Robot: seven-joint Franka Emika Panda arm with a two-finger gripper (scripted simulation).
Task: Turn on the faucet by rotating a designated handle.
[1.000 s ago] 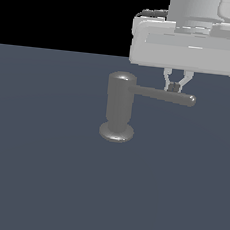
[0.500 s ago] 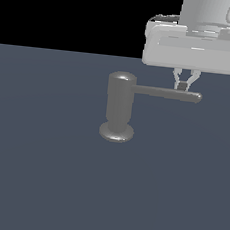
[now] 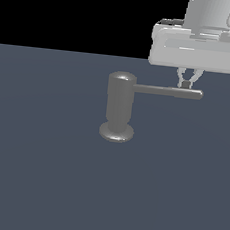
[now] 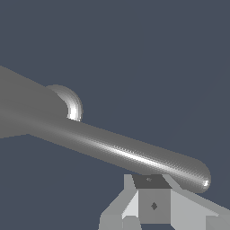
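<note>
— Beside the rod's far end, at the exterior view's right, the gripper (image 3: 190, 82) hung with its fingers pressed together, touching the handle (image 3: 167, 91) near the tip.
— Where was the faucet (image 3: 119, 107)?
— Upright, mid-floor. I'd judge a steady sideways push near the tip, following the arc, would turn it best.
— Anything in the way?
— Only bare dark floor (image 3: 40, 179) showed.

One faucet (image 3: 119, 107) with one handle (image 3: 167, 91), one gripper (image 3: 188, 84) with two fingers (image 3: 196, 77), on one dark surface (image 3: 46, 170)
</note>
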